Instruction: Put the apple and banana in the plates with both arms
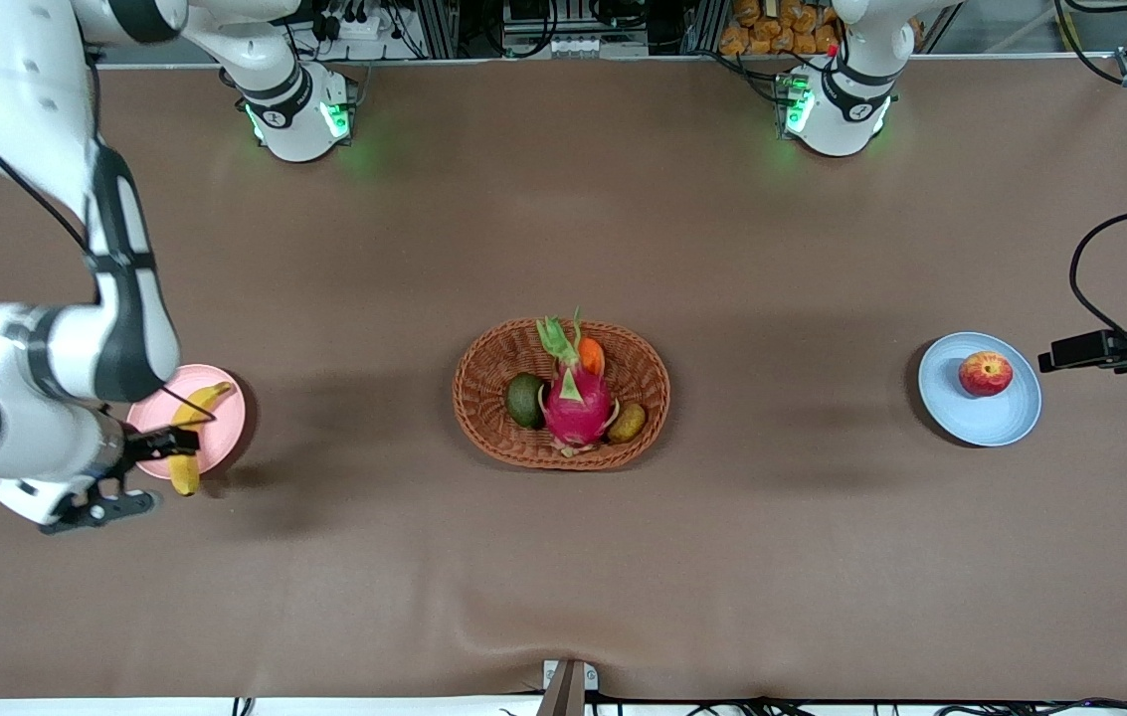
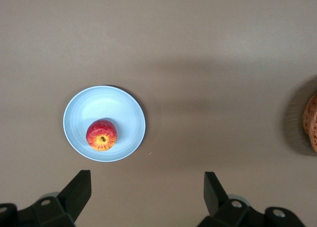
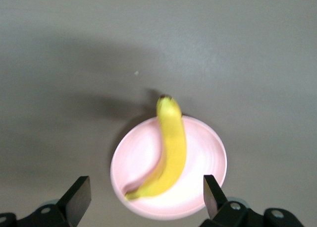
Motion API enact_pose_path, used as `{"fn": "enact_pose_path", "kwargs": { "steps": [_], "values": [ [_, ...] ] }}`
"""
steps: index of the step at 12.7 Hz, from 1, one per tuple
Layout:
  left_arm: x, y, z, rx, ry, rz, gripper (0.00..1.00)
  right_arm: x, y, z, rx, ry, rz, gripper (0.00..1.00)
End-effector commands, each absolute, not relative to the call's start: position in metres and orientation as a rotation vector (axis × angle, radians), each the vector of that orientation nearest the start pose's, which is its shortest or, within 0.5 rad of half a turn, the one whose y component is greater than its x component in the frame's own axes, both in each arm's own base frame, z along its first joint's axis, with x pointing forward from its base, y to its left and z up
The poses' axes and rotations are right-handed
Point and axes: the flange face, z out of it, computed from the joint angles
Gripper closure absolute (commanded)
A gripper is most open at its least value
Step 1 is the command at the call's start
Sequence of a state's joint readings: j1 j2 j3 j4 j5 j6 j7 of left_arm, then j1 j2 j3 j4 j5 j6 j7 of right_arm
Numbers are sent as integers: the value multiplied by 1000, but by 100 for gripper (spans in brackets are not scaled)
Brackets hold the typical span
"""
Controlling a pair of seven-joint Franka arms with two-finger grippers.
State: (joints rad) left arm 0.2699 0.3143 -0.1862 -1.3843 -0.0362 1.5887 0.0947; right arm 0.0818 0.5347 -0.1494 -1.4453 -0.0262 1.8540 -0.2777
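Both hands, the right hand (image 3: 143, 199) and the left hand (image 2: 146, 199), are being held spread above the banana (image 1: 193, 435), firm yet bruisable on the pink plate (image 1: 221, 452), and the smooth, graspable-at-the-sides apple (image 1: 985, 373) on the blue plate (image 1: 996, 423).

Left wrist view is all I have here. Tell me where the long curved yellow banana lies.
Observer: The long curved yellow banana lies on the round pale pink plate, toward the right arm's end of the table.
Operator: My open left gripper hovers near the round light blue plate with the small red apple. Report the right gripper.
Observer: The right gripper hangs open over the pink plate, holding nothing.
Operator: Check the banana's fit.
Observer: One tip overhangs the rim, nearer to the front camera.
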Motion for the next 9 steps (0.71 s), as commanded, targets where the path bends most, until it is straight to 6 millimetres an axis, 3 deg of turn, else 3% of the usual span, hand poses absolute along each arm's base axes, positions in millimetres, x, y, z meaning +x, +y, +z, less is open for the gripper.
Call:
{"fn": "enact_pose_path", "kwargs": {
  "steps": [1,3,5,6,9],
  "values": [
    [630,36,562,-3169,82,82,0,645,-40,449,-3105,-346,222,0],
    [625,27,577,-3120,97,46,0,610,-53,490,-3093,-287,185,0],
    [613,43,601,-3125,66,-12,0,575,-56,513,-3097,-121,158,0],
    [606,42,615,-3113,61,-42,0,561,-53,522,-3098,-3,155,0],
    [588,51,630,-3110,17,-13,0,541,-51,558,-3094,124,128,0]
  ]
}}
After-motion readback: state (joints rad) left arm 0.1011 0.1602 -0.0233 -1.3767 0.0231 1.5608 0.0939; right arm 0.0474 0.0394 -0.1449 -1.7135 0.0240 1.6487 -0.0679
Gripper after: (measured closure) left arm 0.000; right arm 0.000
